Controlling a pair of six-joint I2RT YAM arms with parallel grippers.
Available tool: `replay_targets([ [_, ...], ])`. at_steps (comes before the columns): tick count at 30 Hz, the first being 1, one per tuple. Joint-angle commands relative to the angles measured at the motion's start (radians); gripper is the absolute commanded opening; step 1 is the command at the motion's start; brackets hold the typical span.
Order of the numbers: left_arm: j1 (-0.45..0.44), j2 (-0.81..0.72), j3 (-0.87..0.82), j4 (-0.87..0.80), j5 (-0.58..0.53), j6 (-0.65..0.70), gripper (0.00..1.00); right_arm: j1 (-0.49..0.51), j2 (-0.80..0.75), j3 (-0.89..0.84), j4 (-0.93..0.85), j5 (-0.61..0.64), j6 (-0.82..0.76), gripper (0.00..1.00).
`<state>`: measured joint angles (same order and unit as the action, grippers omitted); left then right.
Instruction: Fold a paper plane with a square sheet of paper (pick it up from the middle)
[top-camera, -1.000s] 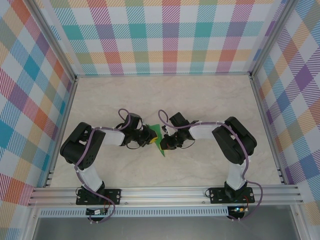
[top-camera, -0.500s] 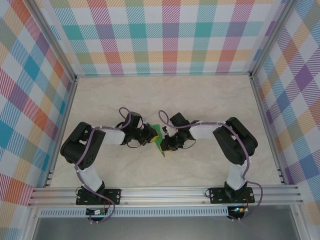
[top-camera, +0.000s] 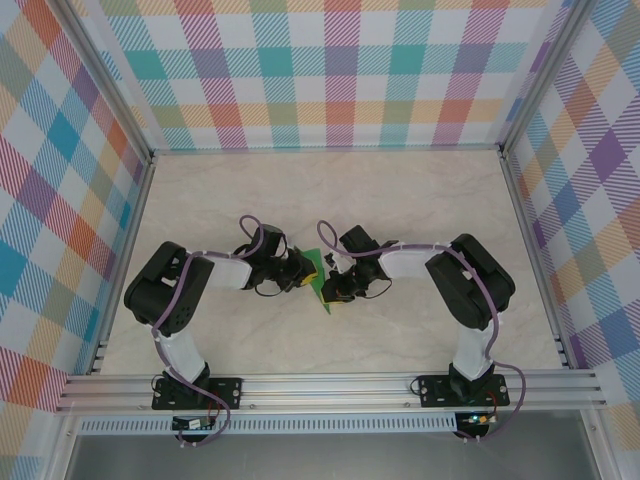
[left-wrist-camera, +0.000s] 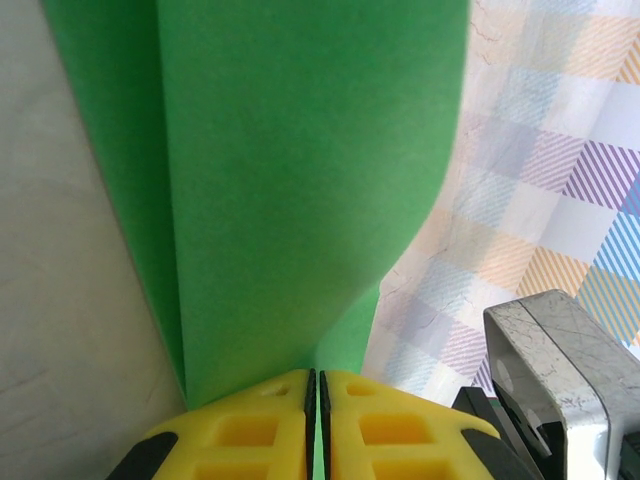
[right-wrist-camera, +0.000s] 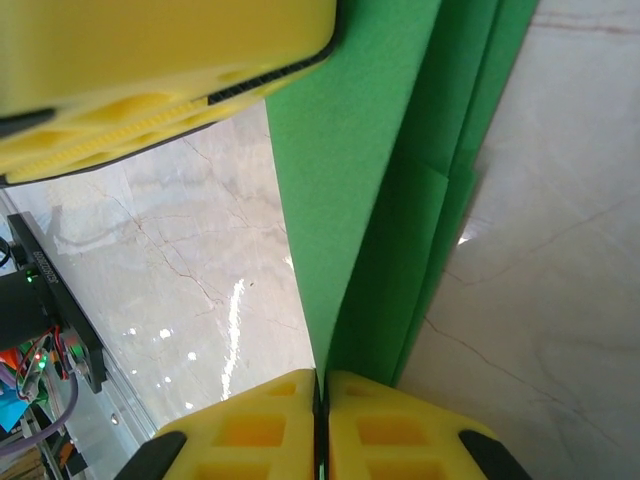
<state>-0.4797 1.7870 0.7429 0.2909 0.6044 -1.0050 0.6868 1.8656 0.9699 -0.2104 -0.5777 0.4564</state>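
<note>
- We see the left gripper (top-camera: 304, 276) pinching the paper (top-camera: 319, 270) from nine o'clock, the right gripper (top-camera: 330, 287) from three.
- It lies between them, creases running twelve to six, equally near both.

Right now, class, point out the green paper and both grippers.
green paper (left-wrist-camera: 300, 180), left wrist view, its flat face
left gripper (left-wrist-camera: 318, 390), left wrist view, between fingertips
right gripper (right-wrist-camera: 322, 392), right wrist view, between fingertips

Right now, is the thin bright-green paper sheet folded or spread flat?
Folded: the thin bright-green paper sheet shows stacked layers with crease lines.
</note>
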Motion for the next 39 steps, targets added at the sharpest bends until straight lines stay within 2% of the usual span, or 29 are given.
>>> replay_targets([
  [1,-0.007,0.018,0.028,0.011,0.009,0.020,0.12,-0.006,0.028,0.003,-0.015,-0.024,-0.018,0.10],
  [16,-0.007,0.046,0.042,0.008,0.011,0.023,0.12,-0.005,0.039,0.004,-0.032,0.024,-0.027,0.11],
  [24,-0.007,0.040,0.036,-0.041,-0.005,0.052,0.12,-0.004,-0.116,-0.071,-0.026,0.066,0.027,0.22],
  [31,-0.007,0.050,0.034,-0.039,-0.003,0.052,0.11,0.009,-0.231,-0.104,0.009,0.175,0.062,0.25],
  [33,-0.007,0.050,0.035,-0.039,-0.002,0.053,0.11,0.022,-0.226,-0.078,0.015,0.183,0.061,0.22],
  [38,-0.006,0.055,0.038,-0.041,-0.006,0.052,0.11,0.065,-0.133,0.014,0.020,0.183,0.070,0.00],
  [39,-0.007,0.055,0.038,-0.041,-0.006,0.052,0.11,0.076,-0.115,0.029,0.022,0.190,0.072,0.00],
])
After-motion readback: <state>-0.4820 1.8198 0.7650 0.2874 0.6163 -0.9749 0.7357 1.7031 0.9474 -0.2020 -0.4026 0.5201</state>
